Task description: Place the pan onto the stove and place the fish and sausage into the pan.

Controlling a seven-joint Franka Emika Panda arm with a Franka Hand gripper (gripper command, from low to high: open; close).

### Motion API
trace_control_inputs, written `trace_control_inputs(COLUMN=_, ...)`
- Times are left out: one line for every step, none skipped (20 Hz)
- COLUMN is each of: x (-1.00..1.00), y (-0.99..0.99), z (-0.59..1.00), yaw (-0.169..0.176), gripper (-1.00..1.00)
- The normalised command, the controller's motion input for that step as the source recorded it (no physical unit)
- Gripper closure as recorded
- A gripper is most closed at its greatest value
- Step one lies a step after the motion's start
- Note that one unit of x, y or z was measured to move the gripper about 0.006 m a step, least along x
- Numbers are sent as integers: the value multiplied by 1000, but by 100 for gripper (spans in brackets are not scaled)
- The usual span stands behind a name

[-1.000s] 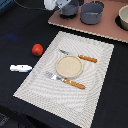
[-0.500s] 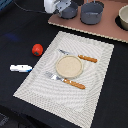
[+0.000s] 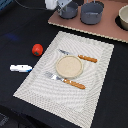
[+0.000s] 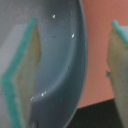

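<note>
The small blue-grey pan [image 3: 69, 10] stands on the pinkish-brown stove [image 3: 107, 27] at its end on the exterior view's left. My gripper [image 3: 62, 6] is at the pan's rim. In the wrist view the gripper [image 4: 67, 67] is open. Its teal-edged pads [image 4: 20, 75] stand wide apart with the pan's wall [image 4: 60, 60] between them, and pink stove [image 4: 97, 55] shows beside it. The red sausage [image 3: 37, 49] and the white and blue fish [image 3: 21, 68] lie on the black table, to the placemat's left in the exterior view.
A larger grey pot [image 3: 92, 12] stands on the stove right beside the pan. Another round vessel [image 3: 123, 17] sits at the stove's far end. A woven placemat [image 3: 75, 95] holds a tan plate [image 3: 69, 66] and orange-handled cutlery [image 3: 75, 83].
</note>
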Motion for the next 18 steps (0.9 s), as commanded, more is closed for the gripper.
trace_control_inputs(x=0, y=-571, z=666, yaw=-51, gripper=-100)
trace_control_inputs(x=0, y=-611, z=706, yaw=-58, gripper=-100)
trace_control_inputs(x=0, y=-649, z=694, yaw=-57, gripper=-100)
trace_control_inputs(x=0, y=-666, z=691, yaw=-50, gripper=-100)
trace_control_inputs(x=0, y=-686, z=691, yaw=-43, gripper=-100)
trace_control_inputs(x=0, y=-731, z=669, yaw=-28, gripper=-100)
trace_control_inputs(x=0, y=-794, z=654, yaw=-7, gripper=-100)
trace_control_inputs(x=0, y=-823, z=611, yaw=0, gripper=-100)
trace_control_inputs(x=0, y=-863, z=540, yaw=0, gripper=-100)
trace_control_inputs(x=0, y=-866, z=489, yaw=0, gripper=-100)
trace_control_inputs(x=0, y=-871, z=423, yaw=0, gripper=-100)
trace_control_inputs(x=0, y=-874, z=377, yaw=0, gripper=-100)
trace_control_inputs(x=0, y=-874, z=323, yaw=0, gripper=-100)
trace_control_inputs(x=0, y=-891, z=229, yaw=0, gripper=-100)
trace_control_inputs(x=0, y=-906, z=220, yaw=0, gripper=-100)
trace_control_inputs(x=0, y=-909, z=160, yaw=0, gripper=-100)
trace_control_inputs(x=0, y=-914, z=120, yaw=0, gripper=-100)
trace_control_inputs(x=0, y=-911, z=100, yaw=0, gripper=-100)
